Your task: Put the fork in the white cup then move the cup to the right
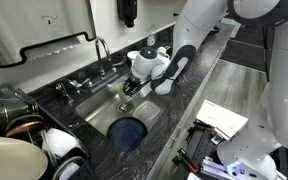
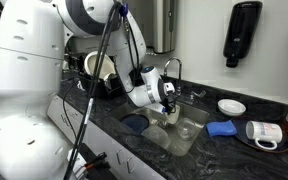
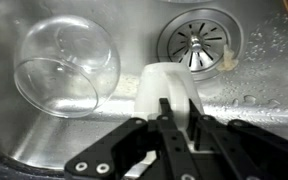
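White cup (image 3: 169, 85) at frame centre looks pinched by its handle in the nearly closed gripper (image 3: 179, 115); thin hold could slip, knocking the glass bowl (image 3: 66, 65) at upper left.

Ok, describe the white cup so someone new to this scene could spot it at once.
Look into the steel sink, at the round drain strainer. Near it, beside a clear glass lying on its side, is the white cup, gripped by the tool. It is the only opaque, off-white thing there: the glass is see-through and the round dish is dark blue.
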{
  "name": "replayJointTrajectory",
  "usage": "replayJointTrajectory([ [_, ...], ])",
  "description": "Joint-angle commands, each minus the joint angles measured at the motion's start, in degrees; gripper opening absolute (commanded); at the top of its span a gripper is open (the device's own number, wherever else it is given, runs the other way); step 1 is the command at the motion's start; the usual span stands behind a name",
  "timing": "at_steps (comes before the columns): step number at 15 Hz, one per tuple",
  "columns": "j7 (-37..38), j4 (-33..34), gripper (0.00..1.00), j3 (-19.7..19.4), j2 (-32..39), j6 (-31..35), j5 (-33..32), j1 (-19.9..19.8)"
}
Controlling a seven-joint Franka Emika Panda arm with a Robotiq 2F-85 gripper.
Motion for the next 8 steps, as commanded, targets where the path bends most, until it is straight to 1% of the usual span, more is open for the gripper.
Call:
replayJointTrajectory([
  [1,3.5,-0.5,0.04,-4.0,-0.3,-0.1,-0.2,2.4],
  [5,6.7,0.2,0.04,-7.1,1.5,-0.3,-0.3,4.8],
  [8,9.6,1.4,0.04,-10.0,4.1,0.1,-0.4,8.2],
])
